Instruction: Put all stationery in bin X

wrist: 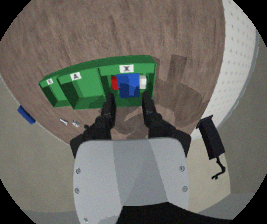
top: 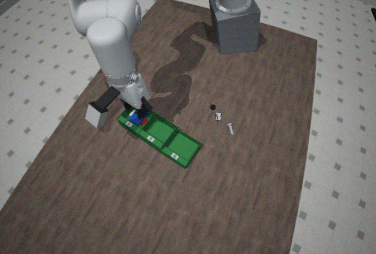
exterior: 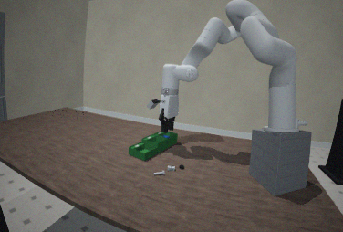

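Note:
A green bin row with three compartments lies on the brown table; it also shows in the side view and in the wrist view. Each compartment has a small white label that I cannot read. A blue item with a red and a white part lies in the end compartment, also visible in the wrist view. My gripper hangs just over that compartment, fingers partly open on either side of the item and not pressing on it.
A small black round thing, a small white piece and a grey bolt lie on the table to the right of the bin row. The robot's grey base block stands at the far edge.

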Controlling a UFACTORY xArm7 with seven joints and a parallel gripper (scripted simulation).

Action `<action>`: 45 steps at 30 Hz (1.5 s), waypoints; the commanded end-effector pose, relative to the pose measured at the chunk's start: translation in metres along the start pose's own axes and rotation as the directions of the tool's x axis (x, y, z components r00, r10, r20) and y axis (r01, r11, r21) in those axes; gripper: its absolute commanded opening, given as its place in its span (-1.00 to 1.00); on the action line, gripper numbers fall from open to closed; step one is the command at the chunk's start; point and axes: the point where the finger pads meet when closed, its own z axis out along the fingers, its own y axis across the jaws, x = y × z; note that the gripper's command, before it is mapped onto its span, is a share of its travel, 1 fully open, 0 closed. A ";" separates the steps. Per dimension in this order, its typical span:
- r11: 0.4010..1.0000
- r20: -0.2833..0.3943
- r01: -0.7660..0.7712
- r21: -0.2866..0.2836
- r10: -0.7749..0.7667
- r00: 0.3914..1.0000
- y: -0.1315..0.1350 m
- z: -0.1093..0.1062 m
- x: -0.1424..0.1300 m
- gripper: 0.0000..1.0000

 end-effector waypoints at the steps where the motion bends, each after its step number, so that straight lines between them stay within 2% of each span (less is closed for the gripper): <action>1: 1.000 -0.004 0.001 0.000 -0.001 1.000 0.000 -0.007 0.002 -0.07; 6: 1.000 -0.004 0.001 0.000 -0.001 1.000 0.000 -0.007 0.002 -0.07; 7: 0.999 -0.004 0.051 0.000 -0.051 0.999 -0.007 -0.008 -0.003 -0.42; 11: 0.989 -0.004 0.150 0.000 -0.150 0.989 -0.020 -0.008 -0.013 -0.42; 19: 0.900 -0.004 0.436 -0.001 -0.436 0.900 -0.074 -0.009 -0.052 -0.42; 25: 0.898 -0.004 0.440 -0.001 -0.440 0.898 -0.115 -0.010 -0.082 -0.42; 27: 0.898 -0.004 0.440 -0.001 -0.440 0.898 -0.115 -0.010 -0.082 -0.42; 40: 0.898 -0.004 0.440 0.000 -0.440 0.898 -0.202 -0.012 -0.146 -0.42; 45: 0.898 -0.004 0.440 0.000 -0.440 0.898 -0.209 -0.013 -0.150 -0.42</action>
